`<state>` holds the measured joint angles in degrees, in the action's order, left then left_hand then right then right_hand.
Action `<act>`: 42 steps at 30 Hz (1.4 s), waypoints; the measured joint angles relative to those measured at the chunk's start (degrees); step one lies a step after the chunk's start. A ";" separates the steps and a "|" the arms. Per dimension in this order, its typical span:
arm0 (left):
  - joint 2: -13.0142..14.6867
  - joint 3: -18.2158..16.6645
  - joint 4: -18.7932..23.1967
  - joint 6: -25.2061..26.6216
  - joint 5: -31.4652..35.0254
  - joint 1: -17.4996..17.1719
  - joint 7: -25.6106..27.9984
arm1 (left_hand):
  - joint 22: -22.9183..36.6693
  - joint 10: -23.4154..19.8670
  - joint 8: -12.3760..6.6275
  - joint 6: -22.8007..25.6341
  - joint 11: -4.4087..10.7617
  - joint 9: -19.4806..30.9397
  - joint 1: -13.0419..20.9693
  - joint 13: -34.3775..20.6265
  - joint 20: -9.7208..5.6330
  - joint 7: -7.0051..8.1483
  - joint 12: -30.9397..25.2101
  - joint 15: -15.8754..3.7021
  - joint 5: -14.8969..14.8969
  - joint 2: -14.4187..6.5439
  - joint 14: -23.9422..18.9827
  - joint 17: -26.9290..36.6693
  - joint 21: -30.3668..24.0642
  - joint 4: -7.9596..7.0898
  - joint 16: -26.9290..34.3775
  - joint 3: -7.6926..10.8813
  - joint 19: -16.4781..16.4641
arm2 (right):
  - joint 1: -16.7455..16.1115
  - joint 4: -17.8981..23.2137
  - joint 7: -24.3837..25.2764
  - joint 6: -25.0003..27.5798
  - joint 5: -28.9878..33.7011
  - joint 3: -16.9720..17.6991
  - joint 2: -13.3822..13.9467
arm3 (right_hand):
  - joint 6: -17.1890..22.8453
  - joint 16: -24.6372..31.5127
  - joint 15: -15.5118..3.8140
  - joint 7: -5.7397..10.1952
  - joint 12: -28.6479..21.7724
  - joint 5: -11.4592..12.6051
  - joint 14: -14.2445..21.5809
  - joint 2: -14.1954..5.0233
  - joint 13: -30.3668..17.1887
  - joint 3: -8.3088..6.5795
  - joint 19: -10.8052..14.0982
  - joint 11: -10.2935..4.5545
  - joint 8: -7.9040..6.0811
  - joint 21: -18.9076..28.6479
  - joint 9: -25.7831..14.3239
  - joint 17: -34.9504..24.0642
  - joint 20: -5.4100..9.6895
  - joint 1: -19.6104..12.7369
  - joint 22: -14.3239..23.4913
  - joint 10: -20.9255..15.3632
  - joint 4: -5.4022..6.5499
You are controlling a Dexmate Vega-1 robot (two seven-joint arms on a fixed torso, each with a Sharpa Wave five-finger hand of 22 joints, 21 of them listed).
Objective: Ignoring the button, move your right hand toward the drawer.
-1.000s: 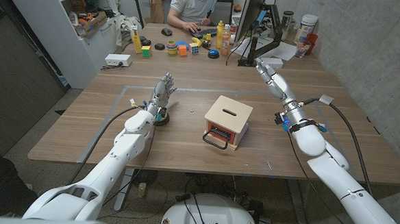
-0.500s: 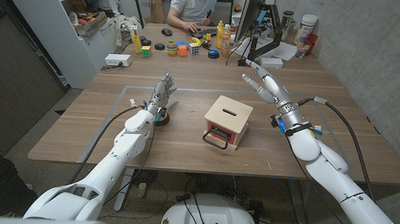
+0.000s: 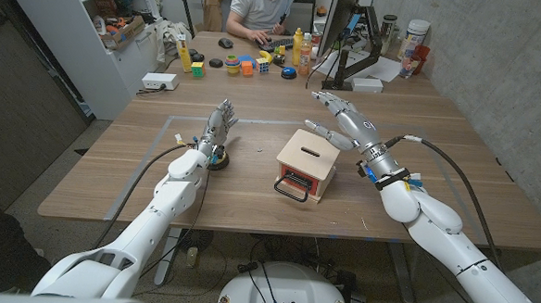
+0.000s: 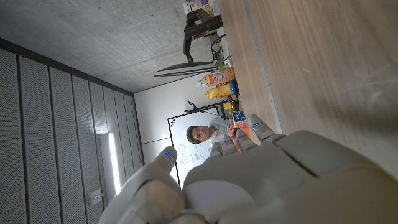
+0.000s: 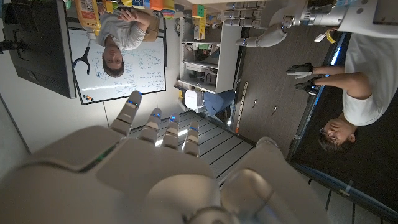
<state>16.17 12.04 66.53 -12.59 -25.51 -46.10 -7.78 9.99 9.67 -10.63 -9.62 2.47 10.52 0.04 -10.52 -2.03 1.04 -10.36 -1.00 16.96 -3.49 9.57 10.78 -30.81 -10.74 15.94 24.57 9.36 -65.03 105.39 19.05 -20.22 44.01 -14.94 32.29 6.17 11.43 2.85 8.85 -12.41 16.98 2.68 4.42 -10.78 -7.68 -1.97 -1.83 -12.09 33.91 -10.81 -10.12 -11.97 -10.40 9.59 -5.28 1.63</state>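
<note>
Just right of the wooden drawer box (image 3: pixel 307 163), the right hand (image 3: pixel 344 124) hovers with fingers spread, holding nothing.

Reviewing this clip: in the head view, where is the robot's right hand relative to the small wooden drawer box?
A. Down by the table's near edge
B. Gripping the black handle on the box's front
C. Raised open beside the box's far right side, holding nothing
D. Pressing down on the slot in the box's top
C: the right hand is raised with fingers spread by the far right of the drawer box, holding nothing; its black handle is free.
</note>
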 measured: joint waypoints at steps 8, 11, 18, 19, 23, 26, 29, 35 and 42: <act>-0.25 -0.09 -0.70 0.03 -0.03 0.20 -0.27 | 0.00 0.00 0.00 0.00 0.00 0.00 0.00 0.00 0.00 0.00 0.00 0.00 0.00 0.00 0.00 0.00 0.10 -0.25 0.00 -0.25 0.00 | 1.48 0.10 -1.04 0.82 3.17 -2.63 2.20 | 6.68 0.11 -1.03 2.06 -1.13 0.45 3.11 -0.15 -0.30 0.22 3.38 -2.58 -1.71 -1.31 0.00 -0.01 -0.11 -2.24 0.16 -3.45 -1.17; -0.30 -0.10 -0.97 0.03 -0.04 0.31 -0.36 | 0.00 0.00 0.00 0.00 0.00 0.00 0.00 0.00 0.00 0.00 0.00 0.00 0.00 0.00 0.00 0.00 0.32 -0.25 0.00 -0.26 0.00 | 1.93 0.10 -1.98 1.05 3.66 -3.35 2.80 | 7.68 0.27 -1.27 2.12 -1.49 0.90 4.28 -0.15 -0.30 0.46 4.49 -2.85 -1.71 -1.31 -0.27 -0.12 -0.20 -2.24 0.16 -4.41 -1.41; -0.53 -0.23 -1.89 -0.02 -0.06 0.74 -0.58 | 0.00 0.00 0.00 0.00 0.00 0.00 0.00 0.00 0.00 0.00 0.00 0.00 0.00 0.00 0.00 0.00 0.32 -0.25 0.00 -0.25 0.00 | 3.14 -0.12 -5.10 1.63 4.41 -5.39 4.29 | 8.28 0.27 -1.33 2.30 -1.49 0.90 4.83 -0.15 -0.30 0.45 5.52 -2.47 -1.71 -1.75 -0.26 -0.16 0.00 -2.23 0.16 -4.97 -1.41; -0.54 -0.23 -1.94 -0.02 -0.06 0.76 -0.58 | 0.00 0.00 0.00 0.00 0.00 0.00 0.00 0.00 0.00 0.00 0.00 0.00 0.00 0.00 0.00 0.00 0.40 -0.25 0.00 -0.25 0.00 | 3.14 -0.12 -5.25 1.66 4.44 -5.39 4.29 | 8.27 0.27 -1.23 2.30 -1.49 0.90 4.93 -0.15 -0.30 0.45 5.74 -2.47 -1.71 -1.75 -0.26 -0.16 -0.22 -2.23 0.16 -4.97 -1.41; -0.60 -0.25 -2.47 -0.13 -0.06 1.04 -0.72 | 0.00 0.00 0.00 0.00 0.00 0.00 0.00 0.00 0.00 0.00 0.00 0.00 0.00 0.00 0.00 0.00 0.54 -0.25 0.00 -0.25 0.00 | 3.57 -0.27 -6.27 1.82 4.65 -6.15 4.79 | 8.48 0.27 -1.23 2.51 -1.49 0.90 4.92 -0.15 -0.30 0.45 5.77 -2.47 -1.71 -1.75 -0.26 -0.16 -0.16 -2.23 0.15 -4.97 -1.41; -0.68 -0.27 -3.11 -0.26 -0.05 1.36 -0.90 | 0.00 0.00 0.00 0.00 0.00 0.00 0.00 0.01 0.00 0.00 0.00 0.00 0.00 0.00 0.00 0.00 0.54 -0.25 0.00 -0.25 0.00 | 4.12 -0.46 -6.92 1.96 4.89 -7.00 5.31 | 8.48 0.27 -1.23 2.51 -1.49 0.90 4.92 -0.45 -0.29 0.45 6.35 -2.47 -1.71 -1.75 -0.26 -0.16 -0.21 -2.53 0.15 -4.96 -1.40; -0.85 -0.30 -3.68 -0.40 -0.06 1.66 -1.09 | 0.00 0.00 0.00 0.00 0.00 0.00 0.00 0.01 0.00 0.00 0.00 0.00 0.00 0.00 0.00 0.00 0.54 -0.25 0.00 -0.25 0.00 | 4.49 -0.62 -7.24 2.00 5.01 -7.45 5.54 | 8.48 0.27 -1.23 2.51 -1.49 0.90 4.92 -0.45 -0.29 0.45 6.39 -2.47 -1.71 -1.75 -0.26 -0.16 -0.16 -2.53 0.15 -4.96 -1.40; -0.98 -0.37 -4.75 -0.70 -0.05 2.24 -1.41 | 0.00 0.00 0.00 0.00 0.00 0.00 0.00 0.01 0.00 0.00 0.00 0.00 0.00 0.00 0.00 0.00 0.54 -0.25 0.00 -0.25 0.00 | 5.14 -1.02 -7.66 2.04 5.07 -8.18 5.81 | 8.48 0.27 -1.22 2.51 -1.49 0.90 4.92 -0.70 -0.29 0.45 6.97 -2.47 -1.71 -1.99 -0.25 -0.15 -0.20 -2.79 0.15 -4.96 -1.40; -1.23 -0.41 -5.94 -0.90 -0.05 2.88 -1.79 | 0.00 0.00 0.00 0.00 0.00 0.00 0.00 0.01 0.00 0.00 0.00 0.00 0.00 0.00 0.00 0.00 0.95 -0.25 0.00 -0.25 0.00 | 5.81 -1.51 -7.82 2.05 5.00 -8.74 5.89 | 8.70 0.27 -1.23 2.29 -1.48 0.90 4.91 -1.00 -0.29 0.45 7.36 -2.47 -1.45 -2.35 -0.25 -0.15 -0.20 -3.08 0.15 -4.96 -1.40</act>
<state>14.94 11.63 60.59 -13.50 -25.56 -43.23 -9.56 9.99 9.67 -10.63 -9.62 2.47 10.52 0.04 -10.51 -2.03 1.04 -10.36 -1.00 16.95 -3.49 9.57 10.77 -29.86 -10.98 15.94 24.32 9.36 -59.23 103.88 11.23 -18.17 49.01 -23.68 38.18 14.87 11.70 1.63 11.14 -13.90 17.88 7.59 3.42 -11.07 -7.22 5.39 -4.29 -13.53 31.56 -11.06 -10.27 -12.17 -13.48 9.74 -10.24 0.23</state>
